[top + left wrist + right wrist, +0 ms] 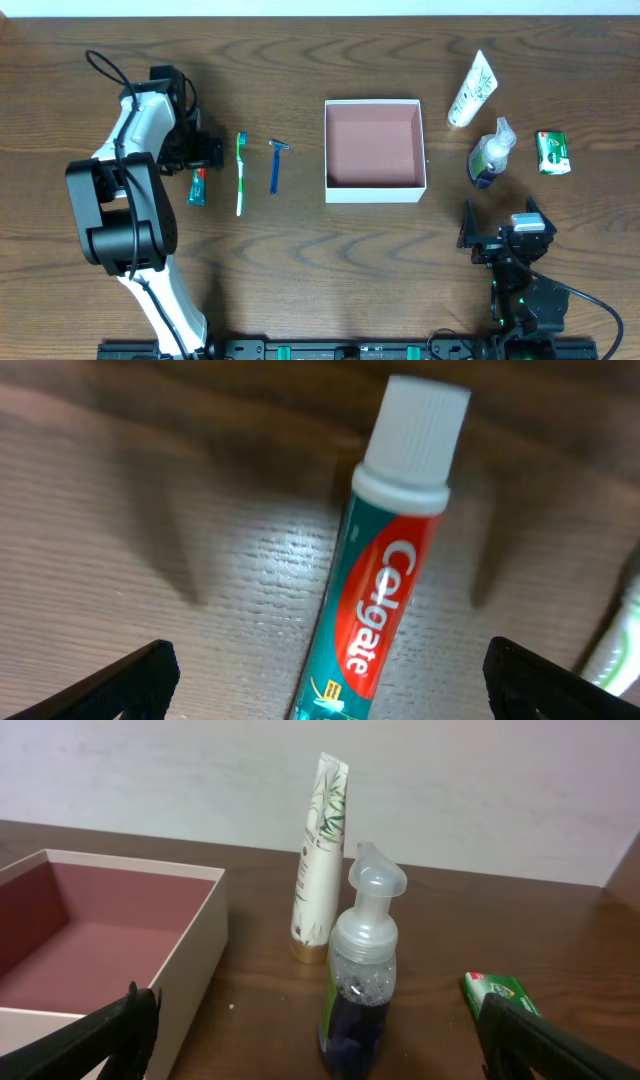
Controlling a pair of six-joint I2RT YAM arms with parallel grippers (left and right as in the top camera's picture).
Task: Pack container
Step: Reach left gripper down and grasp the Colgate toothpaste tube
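Wooden table [300, 280], empty container [375, 140]. Left gripper [330, 670], jaws spread, straddles toothpaste [385, 580], seemingly above it; next, lower and close. Right gripper [320, 1020] idle, open.

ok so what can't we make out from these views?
Left wrist: Colgate toothpaste tube, lower end cut off by the bottom edge; toothbrush, only a blurred sliver at the right edge.
Right wrist: pump bottle, base below the frame; green packet, partly behind a finger of the right gripper; container, left part cut off by the frame.
Overhead: print on the white tube and the green packet is too small to read.
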